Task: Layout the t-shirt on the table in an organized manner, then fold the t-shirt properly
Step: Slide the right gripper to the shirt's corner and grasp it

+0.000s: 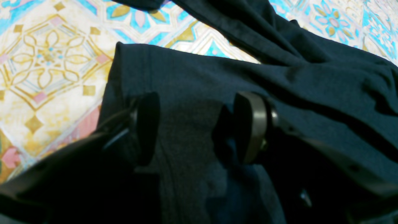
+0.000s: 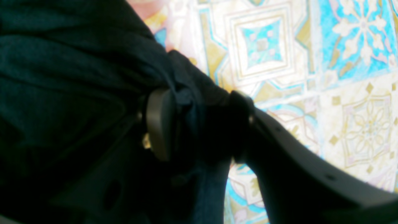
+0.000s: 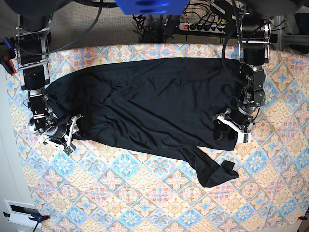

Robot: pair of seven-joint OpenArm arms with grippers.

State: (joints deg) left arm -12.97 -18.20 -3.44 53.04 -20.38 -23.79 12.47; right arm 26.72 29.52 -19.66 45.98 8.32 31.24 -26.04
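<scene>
T-shirt (image 3: 154,104) across tiled table (image 3: 145,193)

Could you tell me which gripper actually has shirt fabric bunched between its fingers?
The right gripper: t-shirt fabric bunches between its fingers. The left gripper stands open over flat cloth.

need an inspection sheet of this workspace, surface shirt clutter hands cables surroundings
surface: table under a pastel tile-pattern cloth, flat.
job's things: black t-shirt spread wide across the far half, wrinkled, not folded; one sleeve trails toward the near edge.
clutter: nothing seen.
hands: left hand has its fingers apart over the shirt's edge; right hand has bunched fabric between its fingers at the opposite edge.
cables: dark cables hang behind the table.
surroundings: power strip beyond the far edge; blue part overhead.
</scene>
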